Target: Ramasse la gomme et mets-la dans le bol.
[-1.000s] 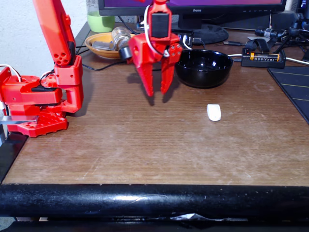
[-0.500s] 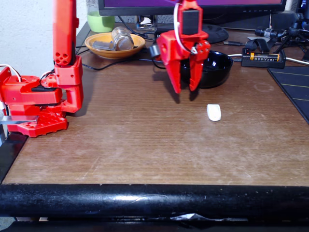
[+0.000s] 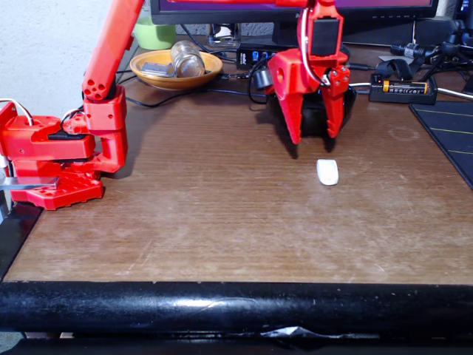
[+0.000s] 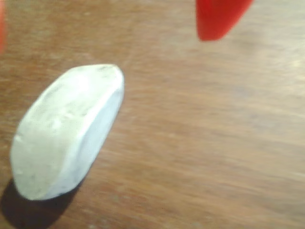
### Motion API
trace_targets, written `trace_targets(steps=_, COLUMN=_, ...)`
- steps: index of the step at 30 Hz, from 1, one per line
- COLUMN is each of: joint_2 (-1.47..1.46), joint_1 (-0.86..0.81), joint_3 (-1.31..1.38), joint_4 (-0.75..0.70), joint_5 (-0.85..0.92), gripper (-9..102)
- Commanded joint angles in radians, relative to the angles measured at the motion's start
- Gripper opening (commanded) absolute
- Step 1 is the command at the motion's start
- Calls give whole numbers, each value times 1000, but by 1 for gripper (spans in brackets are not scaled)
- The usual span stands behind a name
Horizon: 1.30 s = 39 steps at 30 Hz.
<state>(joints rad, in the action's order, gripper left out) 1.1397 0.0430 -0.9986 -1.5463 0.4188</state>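
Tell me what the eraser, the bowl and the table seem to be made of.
Eraser: looks like matte white rubber or vinyl, with a chalky, faintly speckled surface and rounded ends. Bowl: glossy black, probably glazed ceramic or glass; the sheen alone can't settle which. Table: brown wood-grain top, likely laminate or veneer, dull and scuffed with pale wear marks.

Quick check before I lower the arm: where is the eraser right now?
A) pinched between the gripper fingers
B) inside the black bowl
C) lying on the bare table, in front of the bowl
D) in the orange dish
C: the eraser lies free on the table, nearer the camera than the bowl; the open gripper hangs above it, holding nothing.
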Motion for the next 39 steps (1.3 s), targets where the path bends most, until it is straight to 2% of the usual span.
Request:
trace_targets(steps=1, joint_2=-57, joint_1=-29, joint_3=209, joint_4=-55, joint_5=-2, gripper=25)
trace_targets(steps=7, joint_2=-175, joint_1=-44, joint_3=423, joint_4=-144, joint_5=-2, gripper=24)
trace_targets(steps=10, joint_2=-290, joint_1=-37, joint_3=644, joint_4=-253, joint_5=5, gripper=24)
trace_targets(steps=39, joint_2=-385, joint_1=-9, joint_3=663, joint_4=-252, joint_5=-18, gripper=23)
